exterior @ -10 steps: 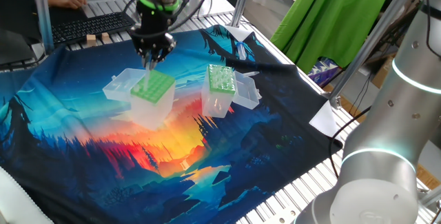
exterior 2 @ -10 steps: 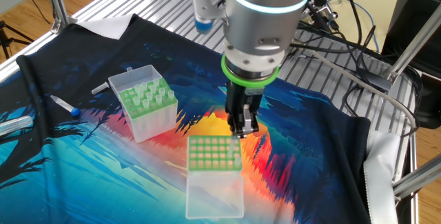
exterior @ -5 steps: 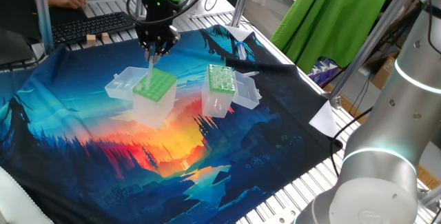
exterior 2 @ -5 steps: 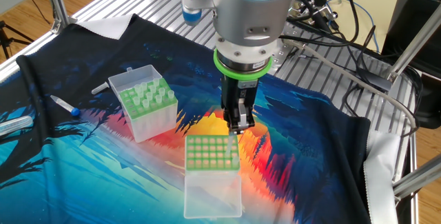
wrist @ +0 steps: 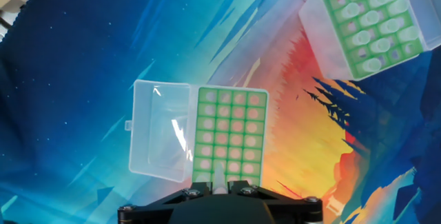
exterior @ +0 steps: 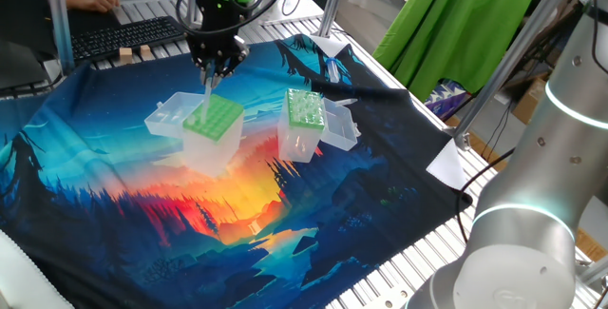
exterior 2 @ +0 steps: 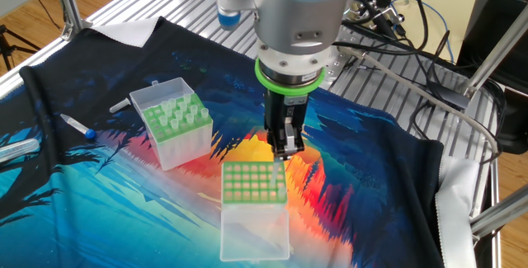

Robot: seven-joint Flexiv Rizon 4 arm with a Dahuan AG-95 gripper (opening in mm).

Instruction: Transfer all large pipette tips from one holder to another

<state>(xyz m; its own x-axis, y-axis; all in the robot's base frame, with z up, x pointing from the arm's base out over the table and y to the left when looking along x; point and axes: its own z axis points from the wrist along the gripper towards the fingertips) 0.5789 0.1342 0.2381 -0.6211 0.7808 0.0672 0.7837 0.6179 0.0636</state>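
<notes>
Cloth (exterior: pixel 114 204): blue and orange picture cloth, covers the table, both boxes sit on it.
Wide-hole box (exterior 2: pixel 254 182): light green top, clear lid (wrist: pixel 158 138) flopped open beside it. It's right under me.
Narrow box (exterior 2: pixel 175 124): darker green top, well apart from the other box. Whitish tips stick up from its holes.
Claw (exterior 2: pixel 284 148): that's me, pointing straight down, just above the far edge of the wide-hole box. Pinched nearly shut on one tip, I think.
Big tip (wrist: pixel 218 178): thin whitish cone btwn my fingers, hanging down over the green top.
Bad thing 1: tip is smooth and skinny, so a weak pinch could let it slip or tilt.
Bad thing 2: if it hangs crooked it'll miss its hole and bump the green top.
Bad thing 3: boxes are light, so a snag could drag or tip one over.
</notes>
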